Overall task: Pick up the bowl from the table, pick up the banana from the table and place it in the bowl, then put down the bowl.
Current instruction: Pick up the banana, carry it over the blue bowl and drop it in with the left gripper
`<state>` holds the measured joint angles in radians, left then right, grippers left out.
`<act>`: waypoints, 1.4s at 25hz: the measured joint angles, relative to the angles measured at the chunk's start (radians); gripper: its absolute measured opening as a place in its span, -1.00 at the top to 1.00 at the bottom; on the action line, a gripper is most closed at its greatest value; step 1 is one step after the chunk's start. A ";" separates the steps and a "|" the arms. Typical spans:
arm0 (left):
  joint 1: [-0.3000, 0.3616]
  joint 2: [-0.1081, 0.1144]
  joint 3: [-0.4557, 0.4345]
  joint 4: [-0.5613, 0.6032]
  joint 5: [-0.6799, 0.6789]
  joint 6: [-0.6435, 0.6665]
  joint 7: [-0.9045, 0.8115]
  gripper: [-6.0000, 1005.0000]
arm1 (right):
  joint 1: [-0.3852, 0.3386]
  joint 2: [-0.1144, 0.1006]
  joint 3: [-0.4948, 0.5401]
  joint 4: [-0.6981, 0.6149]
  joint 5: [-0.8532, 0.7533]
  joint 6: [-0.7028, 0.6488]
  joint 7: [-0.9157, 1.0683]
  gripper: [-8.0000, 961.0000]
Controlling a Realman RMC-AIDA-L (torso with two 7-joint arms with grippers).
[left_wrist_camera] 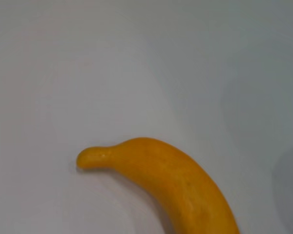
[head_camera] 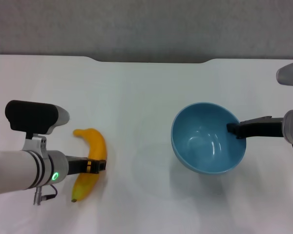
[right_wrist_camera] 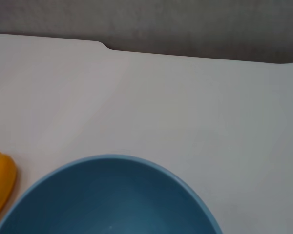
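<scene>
The light-blue bowl [head_camera: 208, 138] hangs tilted a little above the white table [head_camera: 136, 97], casting a faint shadow beneath it. My right gripper [head_camera: 233, 129] is shut on its right rim. The bowl's inside is empty, and its far rim [right_wrist_camera: 112, 161] arcs across the bottom of the right wrist view. The orange-yellow banana [head_camera: 90, 161] lies on the table at the left, its dark tip toward me. My left gripper [head_camera: 98, 165] is over the banana's middle. In the left wrist view the banana [left_wrist_camera: 171, 185] shows with its stem end free.
The table's far edge has a shallow notch [head_camera: 151, 61] with a grey wall behind it. Bare white tabletop separates the banana from the bowl. The banana's end [right_wrist_camera: 0, 183] also shows beside the bowl in the right wrist view.
</scene>
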<state>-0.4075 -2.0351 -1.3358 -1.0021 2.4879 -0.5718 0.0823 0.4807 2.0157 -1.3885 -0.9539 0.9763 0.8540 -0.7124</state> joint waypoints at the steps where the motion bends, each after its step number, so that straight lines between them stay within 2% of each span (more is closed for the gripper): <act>1: 0.002 0.001 -0.002 -0.004 -0.003 0.002 0.000 -0.02 | 0.000 0.000 -0.001 0.002 0.002 -0.002 -0.001 0.91; 4: 0.021 0.002 -0.021 -0.037 -0.009 0.008 0.005 0.00 | -0.001 0.000 -0.011 0.003 0.004 -0.005 -0.002 0.91; 10: 0.124 0.007 -0.115 -0.219 -0.024 0.002 0.047 0.02 | 0.008 -0.004 -0.010 0.034 0.005 0.004 0.001 0.91; 15: 0.196 0.007 -0.217 -0.328 -0.177 -0.021 0.185 0.02 | 0.061 -0.005 -0.021 0.099 0.007 0.015 0.001 0.91; 17: 0.212 0.007 -0.243 -0.365 -0.301 -0.043 0.288 0.02 | 0.073 -0.004 -0.022 0.106 0.009 0.029 0.005 0.91; 24: 0.202 0.004 -0.245 -0.389 -0.631 -0.104 0.566 0.02 | 0.137 0.000 -0.061 0.140 0.084 0.035 0.006 0.91; 28: 0.156 0.001 -0.237 -0.382 -0.736 -0.106 0.644 0.02 | 0.161 0.000 -0.111 0.156 0.146 0.038 0.009 0.91; 31: 0.142 -0.002 -0.220 -0.375 -0.813 -0.098 0.706 0.02 | 0.207 0.001 -0.133 0.194 0.176 0.037 0.013 0.91; 35: 0.126 -0.002 -0.199 -0.315 -0.926 -0.095 0.789 0.02 | 0.261 0.003 -0.173 0.225 0.208 0.032 0.018 0.91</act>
<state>-0.2811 -2.0375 -1.5351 -1.3169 1.5615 -0.6667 0.8718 0.7416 2.0187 -1.5618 -0.7287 1.1846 0.8862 -0.6946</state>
